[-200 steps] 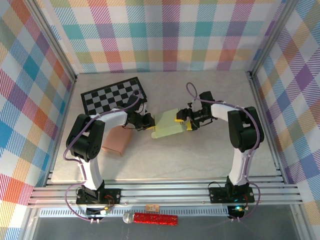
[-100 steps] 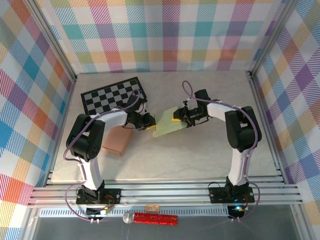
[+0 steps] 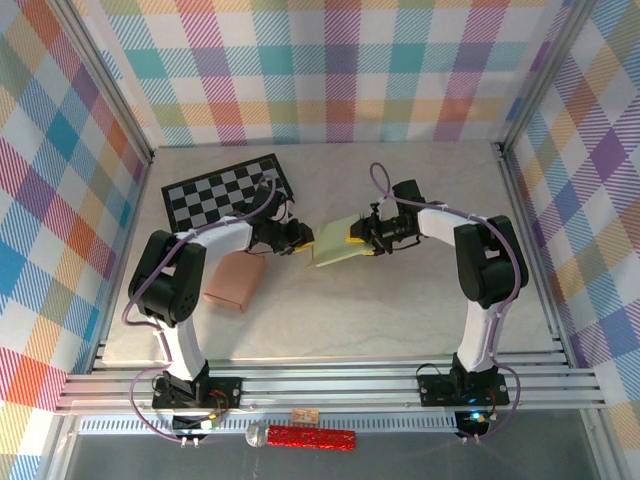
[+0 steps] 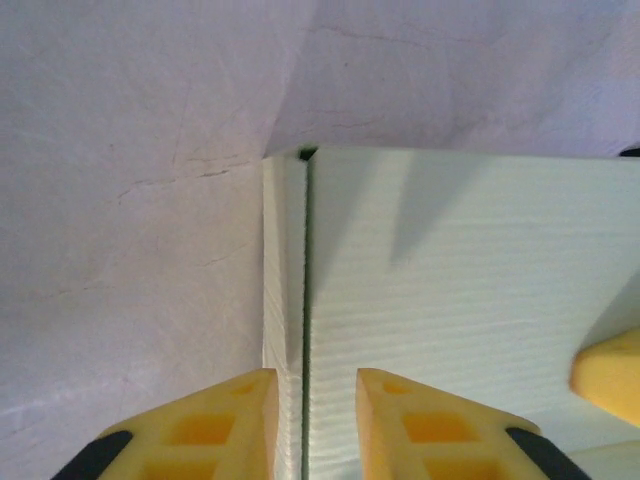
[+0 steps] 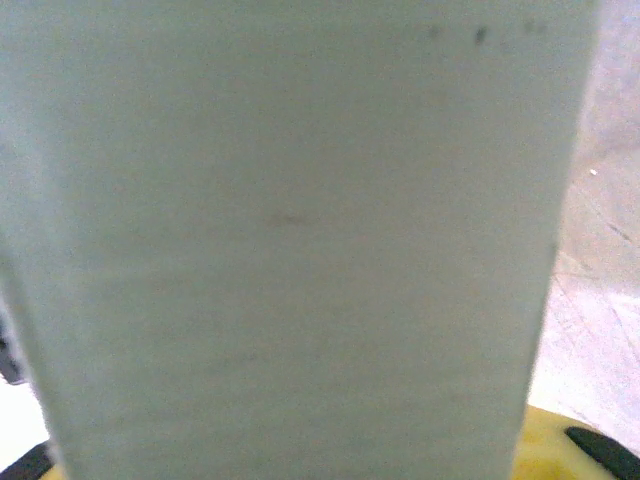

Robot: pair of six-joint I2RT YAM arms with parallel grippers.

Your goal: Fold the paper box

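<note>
The pale green paper box (image 3: 335, 247) sits mid-table between both arms, part folded and tilted. In the left wrist view its wide panel (image 4: 460, 270) and a narrow side flap (image 4: 283, 270) meet at a crease. My left gripper (image 4: 312, 385) stands open astride that crease, with a gap at the right finger; from above it (image 3: 298, 240) is at the box's left end. My right gripper (image 3: 358, 238) is shut on the box's right end, one yellow finger lying on the panel. In the right wrist view the box (image 5: 290, 240) covers the jaws and one yellow fingertip (image 5: 575, 440) peeks out.
A black-and-white checkerboard mat (image 3: 230, 190) lies at the back left. A flat pinkish cardboard piece (image 3: 235, 280) rests left of the box beside the left arm. Plaid walls and aluminium posts (image 3: 520, 200) bound the table. Rails (image 3: 330, 385) run along the near edge.
The left jaws have parted from the box's edge. The right jaws have closed onto the box, which has shifted back and tilted up, looking shorter from above.
</note>
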